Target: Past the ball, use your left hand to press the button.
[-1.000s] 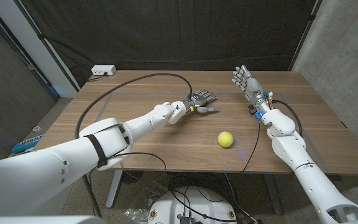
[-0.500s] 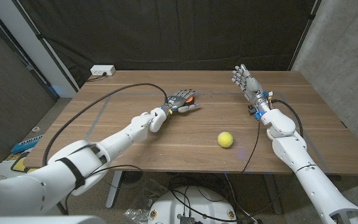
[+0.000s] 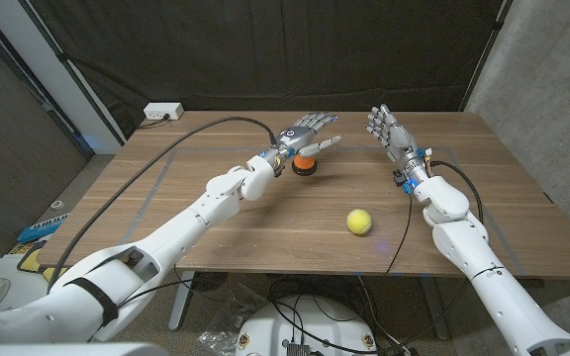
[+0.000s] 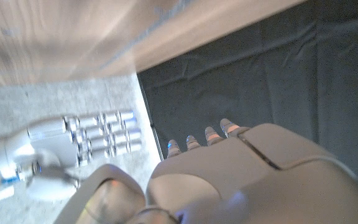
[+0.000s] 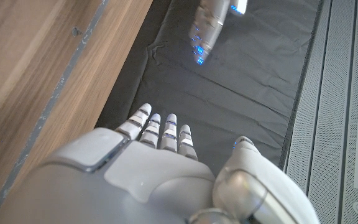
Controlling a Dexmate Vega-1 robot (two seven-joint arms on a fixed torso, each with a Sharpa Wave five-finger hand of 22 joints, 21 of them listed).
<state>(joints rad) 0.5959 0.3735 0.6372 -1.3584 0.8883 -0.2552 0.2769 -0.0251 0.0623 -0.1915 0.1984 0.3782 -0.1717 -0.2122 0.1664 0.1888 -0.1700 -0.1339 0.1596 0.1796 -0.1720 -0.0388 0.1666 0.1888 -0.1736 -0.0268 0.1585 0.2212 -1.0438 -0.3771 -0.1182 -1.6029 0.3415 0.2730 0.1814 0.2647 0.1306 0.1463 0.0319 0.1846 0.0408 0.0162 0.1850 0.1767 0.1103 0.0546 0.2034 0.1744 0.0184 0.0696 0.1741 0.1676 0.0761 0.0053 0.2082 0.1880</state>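
Button [image 3: 305, 164], orange on a black base, far middle of the wooden surface [image 3: 265, 213], under the left hand [image 3: 302, 137].
Fingers [image 3: 317, 123] spread, holding nothing, hovering above; ball [image 3: 359, 221] nearer, right; right hand [image 3: 386, 130] upright, open-fingered; black curtain [image 3: 265, 49] behind.

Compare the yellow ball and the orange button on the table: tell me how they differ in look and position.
The ball is yellow-green and round; the button is orange on a dark base. The ball lies nearer the table's front edge with bare wood around it; the button sits farther back, right under the left hand, whose spread fingers reach over it. The ball is closer to the right arm's side than the button. Both rest on the wooden table.
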